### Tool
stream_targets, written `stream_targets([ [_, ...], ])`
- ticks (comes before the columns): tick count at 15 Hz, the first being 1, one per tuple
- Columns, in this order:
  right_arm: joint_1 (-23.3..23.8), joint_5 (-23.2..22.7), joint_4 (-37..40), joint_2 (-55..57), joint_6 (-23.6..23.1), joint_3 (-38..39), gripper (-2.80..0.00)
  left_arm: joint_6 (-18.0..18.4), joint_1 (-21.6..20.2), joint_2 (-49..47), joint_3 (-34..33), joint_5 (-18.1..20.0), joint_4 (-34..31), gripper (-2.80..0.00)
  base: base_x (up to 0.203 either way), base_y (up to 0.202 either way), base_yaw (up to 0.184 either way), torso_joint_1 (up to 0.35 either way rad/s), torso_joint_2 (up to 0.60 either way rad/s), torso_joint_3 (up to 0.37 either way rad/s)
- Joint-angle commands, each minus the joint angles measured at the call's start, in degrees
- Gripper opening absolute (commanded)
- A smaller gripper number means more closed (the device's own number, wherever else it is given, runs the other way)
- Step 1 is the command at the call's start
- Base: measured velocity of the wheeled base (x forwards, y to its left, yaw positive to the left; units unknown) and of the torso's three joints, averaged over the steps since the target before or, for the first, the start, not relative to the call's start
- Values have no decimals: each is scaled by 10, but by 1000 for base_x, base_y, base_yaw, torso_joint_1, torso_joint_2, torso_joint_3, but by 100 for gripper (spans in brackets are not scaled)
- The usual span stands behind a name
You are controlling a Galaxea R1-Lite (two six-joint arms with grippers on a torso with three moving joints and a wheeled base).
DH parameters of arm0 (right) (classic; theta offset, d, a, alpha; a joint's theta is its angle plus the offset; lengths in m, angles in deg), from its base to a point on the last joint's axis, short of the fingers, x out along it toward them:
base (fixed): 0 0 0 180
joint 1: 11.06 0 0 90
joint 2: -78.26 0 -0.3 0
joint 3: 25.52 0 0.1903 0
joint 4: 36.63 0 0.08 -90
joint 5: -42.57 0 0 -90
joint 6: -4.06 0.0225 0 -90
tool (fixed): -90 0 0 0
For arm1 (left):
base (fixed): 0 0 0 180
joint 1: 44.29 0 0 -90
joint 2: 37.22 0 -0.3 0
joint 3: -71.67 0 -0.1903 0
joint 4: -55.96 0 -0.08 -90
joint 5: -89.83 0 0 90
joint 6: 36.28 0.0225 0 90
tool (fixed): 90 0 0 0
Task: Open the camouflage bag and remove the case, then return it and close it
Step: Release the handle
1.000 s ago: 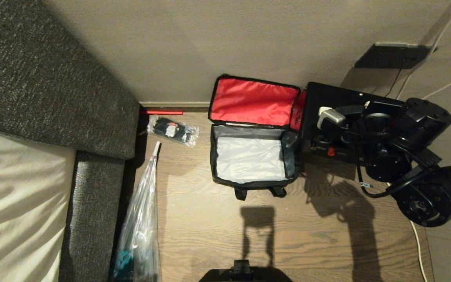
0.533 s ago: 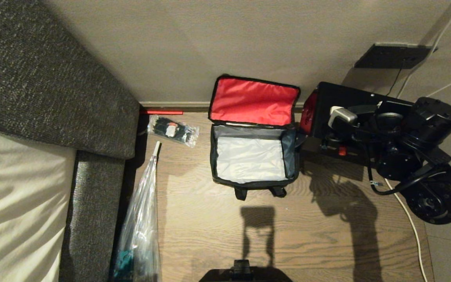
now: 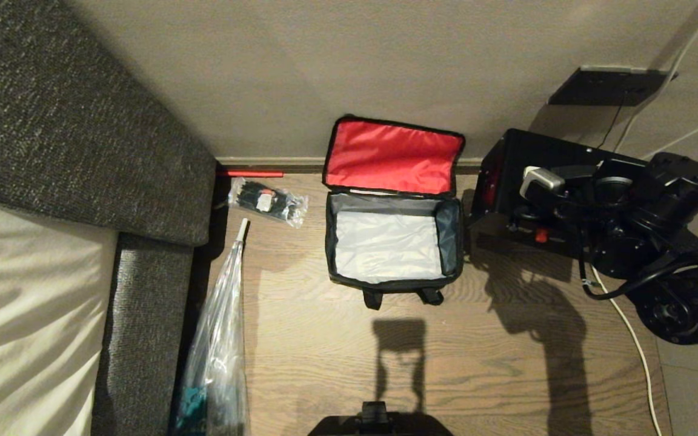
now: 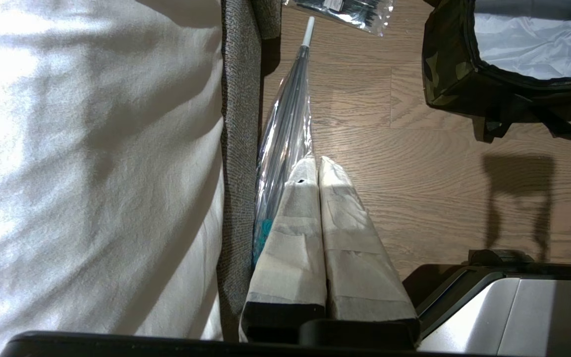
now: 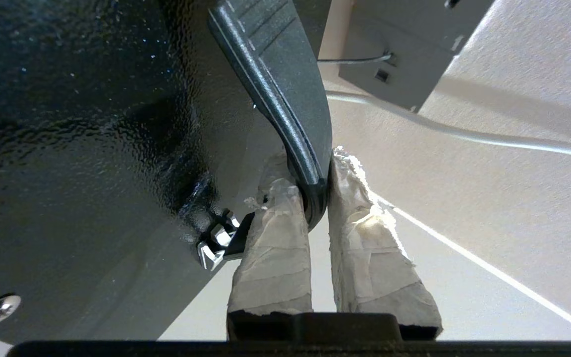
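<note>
Removal step: right pincer clamped on case handle, clear of open camouflage bag; next, return it. Left pincer closed, empty.

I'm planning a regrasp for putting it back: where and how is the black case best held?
By its curved handle, as the right hand holds it now: fingers pinching the thin bar from either side. The case is otherwise broad and smooth.
</note>
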Motion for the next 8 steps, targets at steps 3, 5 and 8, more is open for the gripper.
stream_targets([
  [3,18,2,-5,23,8,-4,-280,0,0,0,0,0,0,-280,0,0,0,0,0,0],
  [5,19,2,-7,38,20,-6,-280,0,0,0,0,0,0,-280,0,0,0,0,0,0],
  [8,24,2,-9,65,28,-15,-280,0,0,0,0,0,0,-280,0,0,0,0,0,0],
])
